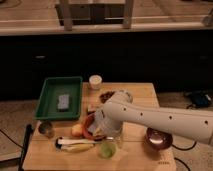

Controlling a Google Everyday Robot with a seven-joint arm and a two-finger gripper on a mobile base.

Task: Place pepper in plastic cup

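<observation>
Red pepper (pixel 90 124) shows low over the desk (pixel 145 95), right at the tool (pixel 98 129), whose grip I cannot tell, beside the plastic cup (pixel 118 139); probably light, hollow, slippery, best pinched across its body.

Item: white tubular arm (pixel 165 120), one unit. The casing is showing smooth and glossy, and is catching pale highlights along its upper side. The casing is thickening into a rounded, bulbous joint at its left end. A row of small dark round marks, screws or holes, is running along the side of the casing. The underside is shading to grey. The tool (pixel 101 128), pale and mostly hidden beneath that joint, is sitting over the front middle of the light wooden table (pixel 145 92).
</observation>
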